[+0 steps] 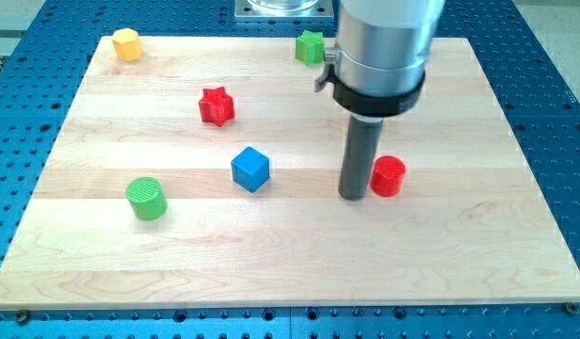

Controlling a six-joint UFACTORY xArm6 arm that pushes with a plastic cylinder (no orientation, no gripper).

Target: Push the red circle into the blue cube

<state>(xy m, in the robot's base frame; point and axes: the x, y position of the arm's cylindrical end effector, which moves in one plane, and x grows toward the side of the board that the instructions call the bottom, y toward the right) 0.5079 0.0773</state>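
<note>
The red circle [388, 175], a short red cylinder, stands on the wooden board right of the middle. The blue cube [250, 169] stands left of it, near the board's centre. My tip [353, 195] rests on the board just left of the red circle, close to or touching its left side, between the circle and the blue cube. The rod rises from the tip to the wide grey arm body at the view's top.
A red star [216, 105] lies up-left of the blue cube. A green cylinder [146, 198] stands at the left. A yellow hexagon block [127, 43] sits at the top left corner. A green star [311, 46] sits at the top, partly behind the arm. The board [290, 273] lies on a blue perforated table.
</note>
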